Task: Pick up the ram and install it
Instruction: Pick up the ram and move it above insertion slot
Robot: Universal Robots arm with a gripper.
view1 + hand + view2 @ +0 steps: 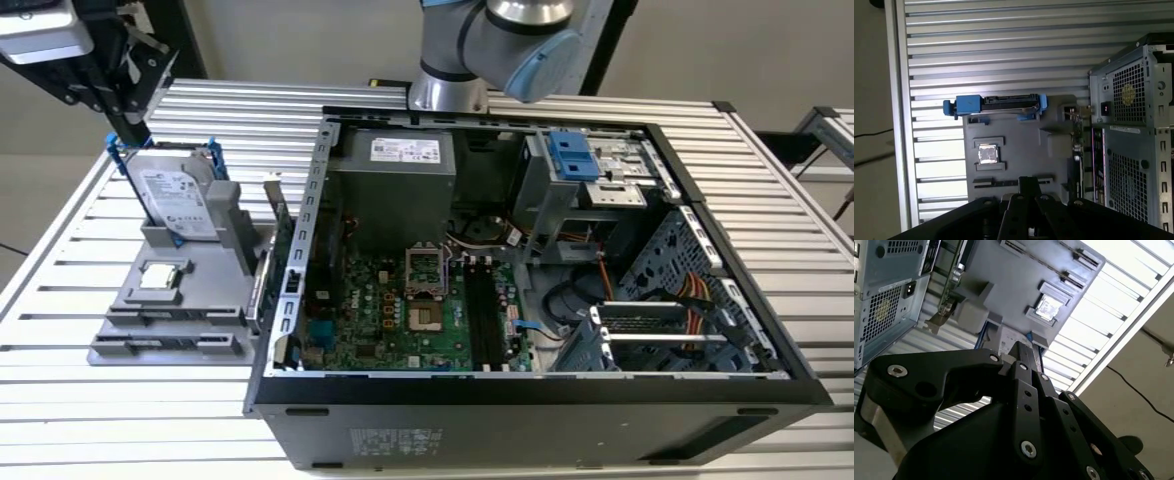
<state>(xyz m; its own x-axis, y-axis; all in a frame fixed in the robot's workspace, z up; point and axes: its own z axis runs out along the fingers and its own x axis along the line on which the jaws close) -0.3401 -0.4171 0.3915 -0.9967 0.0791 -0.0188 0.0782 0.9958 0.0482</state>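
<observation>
The ram (276, 215) is a thin dark stick standing on its long edge in the slotted supports at the near end of the grey parts holder (160, 310). It shows edge-on in both wrist views (949, 287) (1075, 150). My gripper (131, 128) hangs at the exterior view's upper left, above the far end of the holder by the hard drive, well apart from the ram. In both wrist views the black fingers (1023, 347) (1029, 182) lie together with nothing between them.
The open computer case (534, 390) fills the middle, its motherboard (387, 310) and black memory slots (483, 315) exposed. On the holder stand a silver hard drive in a blue frame (174, 195) and a small square processor chip (160, 275). A slatted metal table (80, 400) lies under everything.
</observation>
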